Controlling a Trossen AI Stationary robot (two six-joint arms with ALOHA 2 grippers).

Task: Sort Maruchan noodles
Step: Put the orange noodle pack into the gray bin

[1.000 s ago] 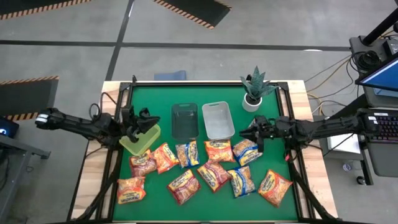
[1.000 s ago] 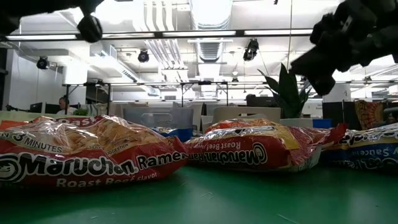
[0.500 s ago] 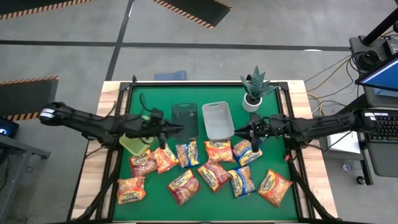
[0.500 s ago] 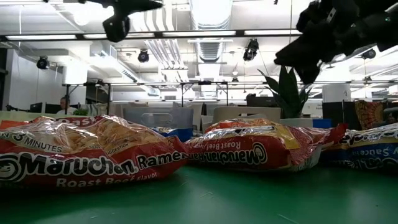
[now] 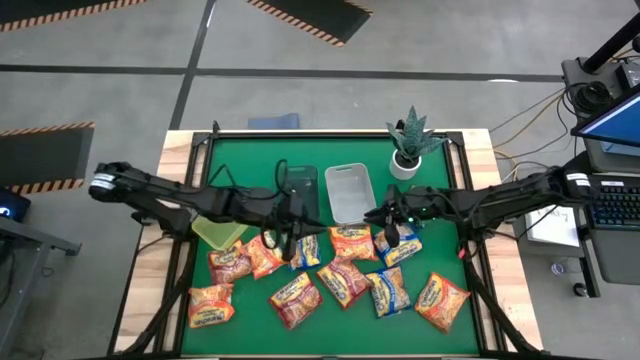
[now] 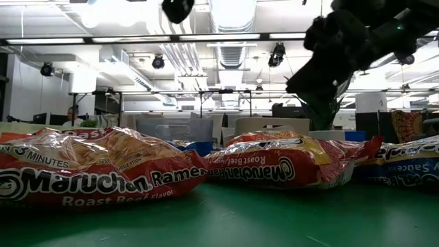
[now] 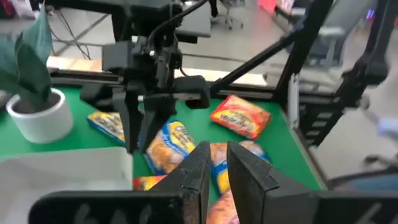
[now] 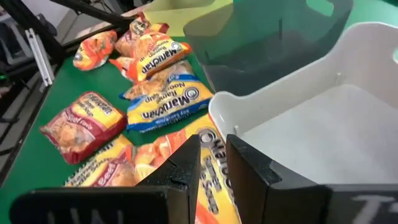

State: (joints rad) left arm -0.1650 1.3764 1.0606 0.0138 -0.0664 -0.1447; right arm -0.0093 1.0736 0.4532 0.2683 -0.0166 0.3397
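Observation:
Several Maruchan noodle packets lie flat on the green table: red (image 5: 343,280), orange (image 5: 265,252) and blue-and-yellow (image 5: 302,247). My left gripper (image 5: 298,224) hovers shut over the near edge of the dark bin (image 5: 298,188), above the blue-and-yellow packet. Its fingers (image 7: 202,165) stand almost together with nothing between them. My right gripper (image 5: 386,216) hovers part open by the near right corner of the white bin (image 5: 348,190), over an orange packet (image 8: 208,155). It is also empty. In the low view, both arms hang high above the packets (image 6: 103,171).
A yellow-green bin (image 5: 222,231) stands left of the dark bin, and a potted plant (image 5: 410,145) stands at the far right. Packets fill the near half of the table, with bare green mat along the far edge. The two grippers face each other, one bin's width apart.
My left gripper has swung from over the yellow-green bin toward the table's right edge. It has sunk a little and rolled, and now hangs over the dark bin's near edge. My right gripper has crept toward the table's left edge. No packet has moved.

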